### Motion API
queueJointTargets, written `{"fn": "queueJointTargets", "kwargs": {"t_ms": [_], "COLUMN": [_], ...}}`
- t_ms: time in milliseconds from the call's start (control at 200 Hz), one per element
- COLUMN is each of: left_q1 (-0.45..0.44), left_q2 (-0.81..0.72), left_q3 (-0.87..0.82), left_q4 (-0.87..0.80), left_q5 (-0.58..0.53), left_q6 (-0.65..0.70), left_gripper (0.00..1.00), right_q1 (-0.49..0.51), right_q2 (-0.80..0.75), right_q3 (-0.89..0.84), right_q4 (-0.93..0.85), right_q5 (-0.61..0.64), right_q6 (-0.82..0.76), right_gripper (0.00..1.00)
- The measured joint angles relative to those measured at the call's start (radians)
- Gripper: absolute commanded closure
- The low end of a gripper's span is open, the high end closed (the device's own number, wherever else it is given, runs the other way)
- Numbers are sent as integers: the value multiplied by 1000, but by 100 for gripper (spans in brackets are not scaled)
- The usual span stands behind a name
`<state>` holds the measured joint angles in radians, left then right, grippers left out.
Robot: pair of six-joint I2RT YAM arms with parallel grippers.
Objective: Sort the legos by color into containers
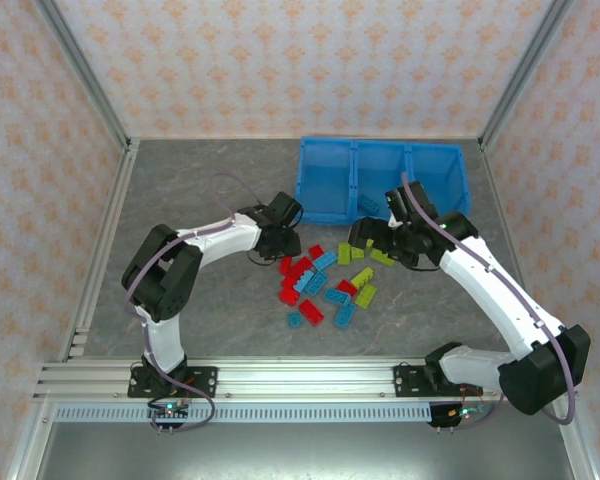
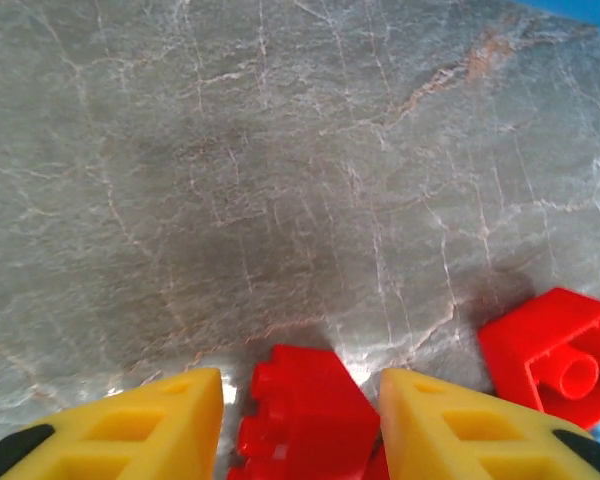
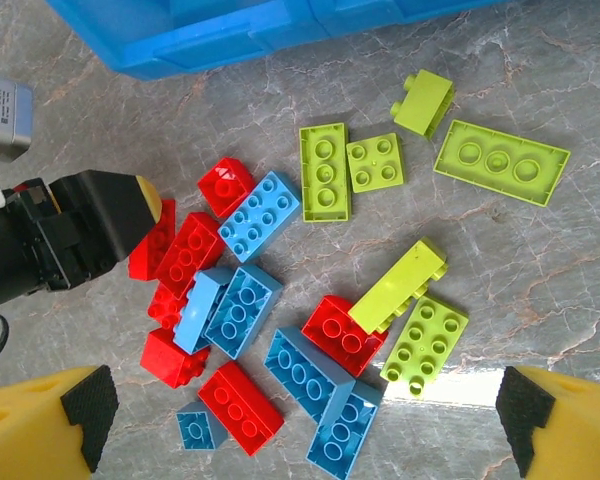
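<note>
Item 1, left gripper (image 2: 300, 405). We find it low over the grey marbled table (image 1: 205, 305), at the left edge of the brick pile. Its yellow fingers (image 2: 160, 420) stand either side of a red brick (image 2: 300, 410), close on both flanks. We cannot tell whether they press it. A second red brick (image 2: 560, 355) lies just to the right, hollow underside up.

Item 2, right gripper (image 3: 305, 405). We record it above the right part of the pile with its jaws wide apart and nothing between them.

Item 3, legos (image 1: 325, 285). We note a loose scatter on the table between the two grippers, near of the bin.
- Red and light blue bricks crowd the left and middle. Among them are a light blue brick (image 3: 260, 215) and a red one (image 3: 223, 183).
- Yellow-green ones keep to the right. Among them are a long plate (image 3: 502, 162) and a slim brick (image 3: 398, 285) leaning on a red brick (image 3: 335, 330).

Item 4, blue bin (image 1: 380, 145). It stands at the far side, right of centre, with three compartments side by side. What looks like one light blue brick (image 1: 368, 205) lies in the middle compartment, against its near wall.
</note>
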<state>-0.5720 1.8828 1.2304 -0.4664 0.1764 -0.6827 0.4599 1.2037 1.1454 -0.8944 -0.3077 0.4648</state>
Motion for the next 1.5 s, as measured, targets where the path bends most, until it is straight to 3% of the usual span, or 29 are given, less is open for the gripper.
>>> {"fn": "queueJointTargets", "kwargs": {"t_ms": [245,385,646,776,966,1201,1366,1496], "left_q1": [0,-18,-156,-151,-117,-108,-108,-111], "left_q2": [18,-32,-112,24,337,592,553,432], "left_q3": [2,34,399,634,891,1159,1190,1133], "left_q4": [5,-51,-103,-107,-105,-197,-236,-261], "left_q5": [0,-15,-245,-367,-430,-454,-441,-392], "left_q6": [-3,3,95,161,252,344,368,370], "left_gripper": [80,81,81,82,82,65,50,51], "right_q1": [0,0,0,0,0,0,0,0], "right_q2": [18,17,6,-33,-116,-166,-188,-183], "right_q3": [0,0,2,5,6,6,5,-13], "right_q4": [0,0,-1,-6,-20,-49,-52,-45], "right_q5": [0,15,77,111,142,167,185,215], "right_q6": [0,-1,8,15,31,44,61,88], "right_gripper": [1,1,1,1,1,1,1,1]}}
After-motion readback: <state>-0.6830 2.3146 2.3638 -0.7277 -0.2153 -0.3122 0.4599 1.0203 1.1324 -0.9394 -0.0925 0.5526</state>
